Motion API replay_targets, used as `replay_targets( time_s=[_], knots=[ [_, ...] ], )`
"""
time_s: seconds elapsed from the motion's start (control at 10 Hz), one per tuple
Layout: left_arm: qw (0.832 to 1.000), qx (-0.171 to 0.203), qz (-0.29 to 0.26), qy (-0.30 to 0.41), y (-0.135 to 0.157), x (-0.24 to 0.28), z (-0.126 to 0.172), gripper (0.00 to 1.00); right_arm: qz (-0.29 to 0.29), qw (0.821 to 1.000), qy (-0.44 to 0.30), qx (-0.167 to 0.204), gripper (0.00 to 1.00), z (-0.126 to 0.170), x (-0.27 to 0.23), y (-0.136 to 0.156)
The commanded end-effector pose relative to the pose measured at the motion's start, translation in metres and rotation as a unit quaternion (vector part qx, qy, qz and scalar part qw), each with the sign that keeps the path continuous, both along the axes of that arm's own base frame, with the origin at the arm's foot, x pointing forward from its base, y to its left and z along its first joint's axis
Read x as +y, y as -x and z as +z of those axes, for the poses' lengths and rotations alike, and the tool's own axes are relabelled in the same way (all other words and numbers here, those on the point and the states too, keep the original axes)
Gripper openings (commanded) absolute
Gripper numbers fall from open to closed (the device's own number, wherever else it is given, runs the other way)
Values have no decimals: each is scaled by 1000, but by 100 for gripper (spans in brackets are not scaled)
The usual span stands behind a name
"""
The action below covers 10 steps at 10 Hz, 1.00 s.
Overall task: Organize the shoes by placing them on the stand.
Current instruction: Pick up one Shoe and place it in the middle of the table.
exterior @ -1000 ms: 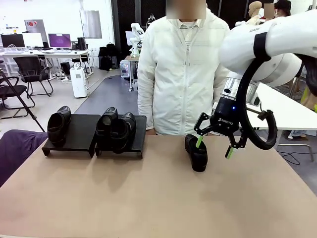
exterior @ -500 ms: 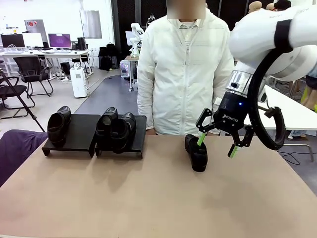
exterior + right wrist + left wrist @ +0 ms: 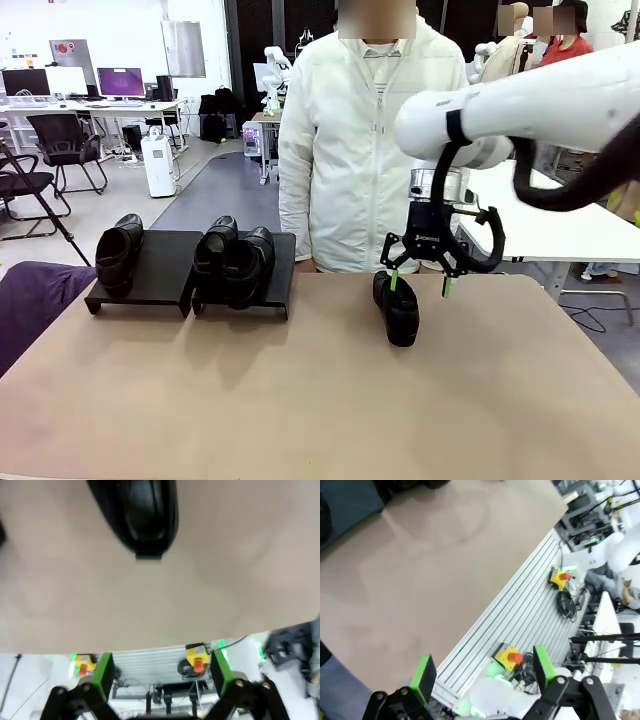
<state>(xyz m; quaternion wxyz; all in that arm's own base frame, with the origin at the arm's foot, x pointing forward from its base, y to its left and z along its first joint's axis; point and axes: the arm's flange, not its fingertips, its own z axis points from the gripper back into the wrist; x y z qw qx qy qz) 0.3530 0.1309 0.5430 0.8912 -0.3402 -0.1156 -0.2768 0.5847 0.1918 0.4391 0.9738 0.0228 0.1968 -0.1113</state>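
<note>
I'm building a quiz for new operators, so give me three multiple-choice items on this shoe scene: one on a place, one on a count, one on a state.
1. Where is the shoe that is off the stand?
A. On the bare table in front of the person
B. On the left platform
C. In the person's hand

2. How many shoes are on the stand?
A. One
B. Three
C. Four

3. How do the right gripper's jaws stand?
A. Shut on a shoe
B. Open, holding nothing
C. Shut and empty

Answers:
1. A: the lone shoe lies on the table, right of the stand.
2. B: one shoe on the left platform, two on the right platform.
3. B: the right gripper hangs over the lone shoe with its fingers apart.
</note>
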Motion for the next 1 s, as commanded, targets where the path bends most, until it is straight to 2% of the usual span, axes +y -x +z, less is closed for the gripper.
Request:
replay_targets(
  time_s=[0.0, 0.1, 0.3, 0.5, 0.6, 0.9],
  knots=[
    [1000, -9, -5, 9, 2, -1, -1, 100, 32, 999, 3, 7, 100, 8, 6, -48],
    [1000, -9, -5, 9, 2, -1, -1, 100, 39, 999, -8, 6, 100, -10, 11, -64],
    [1000, -9, -5, 9, 2, -1, -1, 100, 33, 999, -36, -20, 100, -35, 20, -78],
    [1000, -9, -5, 9, 2, -1, -1, 100, 45, 997, -36, -49, 100, -62, 27, -82],
    [1000, -9, -5, 9, 2, -1, -1, 100, 74, 994, -34, -73, 100, -75, 30, -81],
    [1000, -9, -5, 9, 2, -1, -1, 100, 115, 989, -39, -83, 100, -94, 35, -80]
  ],
)
